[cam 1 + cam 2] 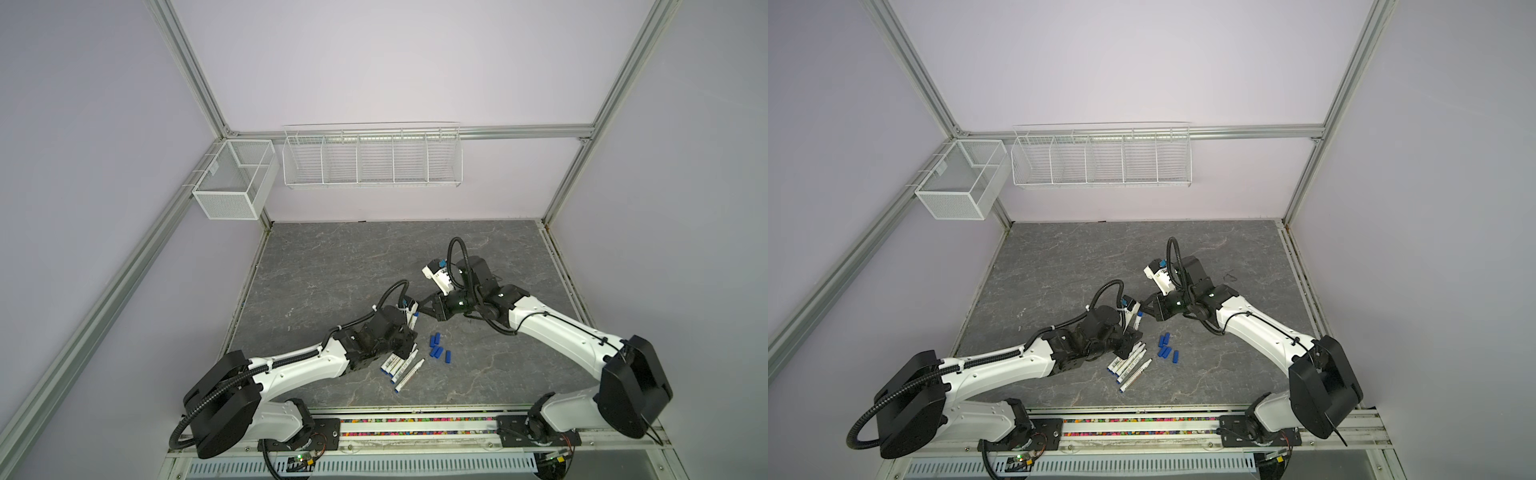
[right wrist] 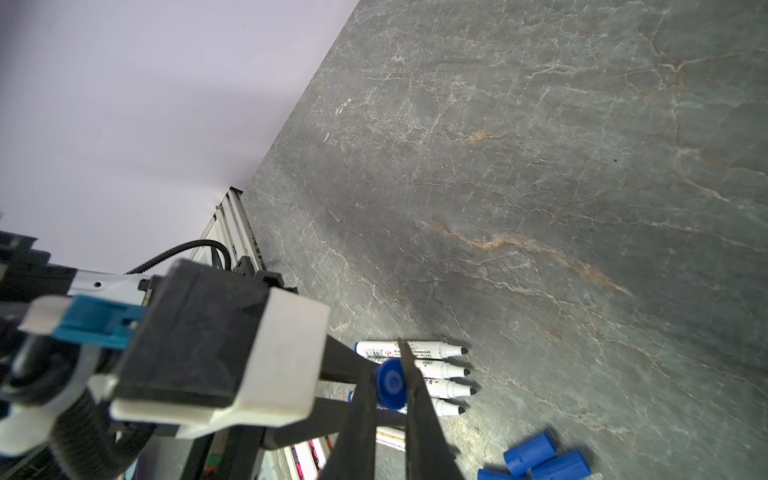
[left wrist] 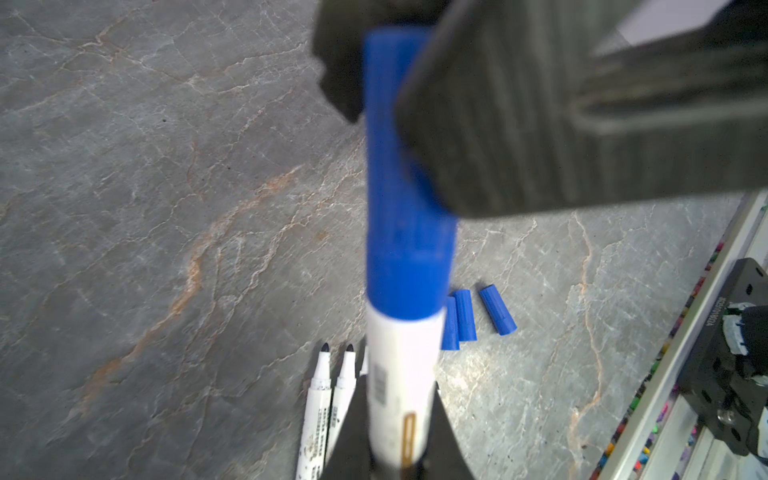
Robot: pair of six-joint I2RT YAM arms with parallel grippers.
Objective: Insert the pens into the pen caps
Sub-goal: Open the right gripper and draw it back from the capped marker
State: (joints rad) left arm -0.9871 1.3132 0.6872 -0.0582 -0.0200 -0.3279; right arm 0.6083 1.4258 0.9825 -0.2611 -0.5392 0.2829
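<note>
While your left gripper squeezes the white body of one pen, your right gripper pinches a blue cap that sits over that pen's tip. Both sets of fingers are tight on what they hold: the left ones on the pen, the right ones on the cap. You can see no tip on this pen, because it is inside the cap, and the cap's rim meets the white body. In the left wrist view the cap is blurry, so you cannot tell if it is pushed all the way on. The pen and cap are up in the air above the worktop, over its middle part and a bit nearer the front edge, where the arm bases stand. In both top views the two grippers meet tip to tip there.

Look down at the worktop and you find the other pens lying side by side near the front edge, partly under the left arm. They have no caps on, and their dark tips point toward the side where the loose caps lie. Those caps sit in a small bunch just beside the pens, on the right gripper's side. A small gap keeps them off the pens, and some caps touch each other.
</note>
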